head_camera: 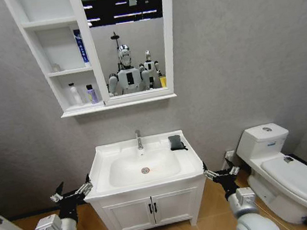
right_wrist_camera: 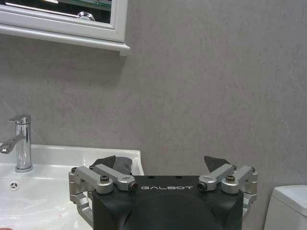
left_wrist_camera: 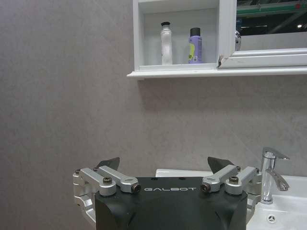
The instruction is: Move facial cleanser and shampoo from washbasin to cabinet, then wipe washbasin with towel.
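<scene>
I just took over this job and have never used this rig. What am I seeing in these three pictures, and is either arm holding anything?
The wide picture comes from the robot's head camera, looking down at a bathroom. The left gripper waits beside the washbasin's left edge, and the right gripper waits beside its right edge. Both are open and hold nothing. The other two pictures come from cameras on each wrist, looking over the gripper's black body toward the wall. A dark folded towel lies on the washbasin's back right corner, near the tap. Two bottles stand in the lowest niche of the wall cabinet, beside the mirror. A toilet stands on the right.
</scene>
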`<state>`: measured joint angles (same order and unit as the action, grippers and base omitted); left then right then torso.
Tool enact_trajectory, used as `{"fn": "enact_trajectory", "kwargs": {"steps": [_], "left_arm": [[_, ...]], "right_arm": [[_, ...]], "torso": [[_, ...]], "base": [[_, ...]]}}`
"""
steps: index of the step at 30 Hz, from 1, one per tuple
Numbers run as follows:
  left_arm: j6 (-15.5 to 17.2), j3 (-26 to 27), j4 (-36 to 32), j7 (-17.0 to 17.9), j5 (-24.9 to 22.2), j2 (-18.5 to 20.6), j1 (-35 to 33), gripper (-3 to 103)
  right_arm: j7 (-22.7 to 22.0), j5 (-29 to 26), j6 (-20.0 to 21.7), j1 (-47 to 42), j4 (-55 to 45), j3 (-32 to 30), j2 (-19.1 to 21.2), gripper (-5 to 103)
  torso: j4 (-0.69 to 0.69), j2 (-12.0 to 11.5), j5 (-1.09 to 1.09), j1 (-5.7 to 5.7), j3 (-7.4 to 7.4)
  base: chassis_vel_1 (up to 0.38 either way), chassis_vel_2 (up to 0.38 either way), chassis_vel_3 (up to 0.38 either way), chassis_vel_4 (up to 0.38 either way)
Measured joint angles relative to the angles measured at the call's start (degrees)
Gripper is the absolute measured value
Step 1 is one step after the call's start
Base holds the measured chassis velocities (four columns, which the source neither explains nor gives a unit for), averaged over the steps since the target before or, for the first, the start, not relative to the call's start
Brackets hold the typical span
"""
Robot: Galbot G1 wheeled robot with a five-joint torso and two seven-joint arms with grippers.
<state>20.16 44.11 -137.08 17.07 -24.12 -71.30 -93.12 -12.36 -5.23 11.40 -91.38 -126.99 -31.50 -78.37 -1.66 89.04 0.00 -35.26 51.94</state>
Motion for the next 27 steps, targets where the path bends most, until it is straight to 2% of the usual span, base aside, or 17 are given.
{"fn": "enact_trajectory", "kwargs": {"steps": [3,6,9,12,13,15,16,18,20,21,23,24,25,26,27], "left_arm": [[0.0,0.0,0.1,0.0,0.0,0.0,0.1,100],[0.0,-0.1,0.1,0.1,-0.1,0.1,0.2,100],[0.0,-0.1,0.2,0.1,-0.1,0.1,0.2,100],[0.1,-0.1,0.2,0.1,-0.1,0.1,0.2,100],[0.1,-0.1,0.2,0.1,-0.1,0.1,0.2,100],[0.1,-0.1,0.2,0.1,-0.1,0.1,0.2,100],[0.1,-0.1,0.2,0.1,-0.1,0.1,0.2,100],[0.1,-0.1,0.2,0.1,-0.1,0.1,0.2,100],[0.1,-0.1,0.2,0.1,-0.1,0.1,0.3,100],[0.1,-0.1,0.2,0.1,-0.1,0.1,0.3,100],[0.1,-0.1,0.3,0.1,-0.1,0.1,0.3,100],[0.1,-0.1,0.3,0.1,-0.1,0.1,0.3,100],[0.1,-0.1,0.3,0.1,-0.1,0.1,0.3,100],[0.1,-0.1,0.3,0.1,-0.1,0.1,0.3,100],[0.1,-0.1,0.3,0.1,-0.1,0.1,0.3,100]], "right_arm": [[-1.0,-0.5,-0.1,0.7,1.0,0.2,0.0,100],[-2.9,-4.4,3.6,5.2,4.0,0.5,0.9,100],[-3.6,-6.3,5.1,7.3,5.6,0.5,1.5,100],[-4.6,-10.9,7.9,14.1,12.4,0.8,4.5,100],[-4.6,-10.9,7.9,14.1,12.4,0.8,4.5,100],[-5.1,-15.8,9.3,21.7,19.2,2.6,8.5,100],[-5.1,-15.8,9.3,21.7,19.2,2.6,8.5,100],[-5.4,-20.0,10.3,29.3,25.1,6.1,13.1,100],[-6.5,-23.2,11.8,35.3,30.6,10.5,15.2,100],[-6.5,-23.2,11.8,35.3,30.6,10.5,15.2,100],[-7.6,-26.5,13.8,43.6,38.3,16.1,15.8,100],[-7.6,-26.5,13.8,43.6,38.3,16.1,15.8,100],[-8.1,-28.4,15.3,49.5,43.1,19.4,15.1,100],[-8.1,-28.4,15.3,49.5,43.1,19.4,15.1,100],[-8.2,-29.3,15.9,53.7,47.3,22.1,13.7,100]], "torso": [[-0.01,0.0,0.00,0.00,0.00],[0.00,0.0,0.00,-0.05,0.02],[0.01,0.0,0.01,-0.06,0.02],[-0.01,0.0,0.00,0.00,0.01],[-0.01,0.0,0.00,0.00,0.01],[0.00,0.0,0.02,0.00,0.01],[0.00,0.0,0.02,0.00,0.01],[0.02,0.0,-0.01,0.00,0.01],[0.01,0.0,0.01,-0.01,0.01],[0.01,0.0,0.01,-0.01,0.01],[-0.02,0.0,0.03,-0.02,0.02],[-0.02,0.0,0.03,-0.02,0.02],[0.00,0.0,0.00,-0.02,0.02],[0.00,0.0,0.00,-0.02,0.02],[0.01,0.0,-0.04,-0.02,0.01]], "base": [[-0.051,0.063,0.070,-0.072],[-0.053,0.064,0.079,-0.076],[-0.053,0.033,0.036,-0.061],[0.000,0.000,0.000,0.000],[0.000,0.000,0.000,0.000],[0.000,0.000,0.000,0.000],[0.000,0.000,0.000,0.000],[0.000,0.000,0.000,0.000],[0.000,0.000,0.000,0.000],[0.000,0.000,0.000,0.000],[0.000,0.000,0.000,0.000],[0.000,0.000,0.000,0.000],[0.000,0.000,0.000,0.000],[0.000,0.000,0.000,0.000],[0.000,0.000,0.000,0.000]]}}
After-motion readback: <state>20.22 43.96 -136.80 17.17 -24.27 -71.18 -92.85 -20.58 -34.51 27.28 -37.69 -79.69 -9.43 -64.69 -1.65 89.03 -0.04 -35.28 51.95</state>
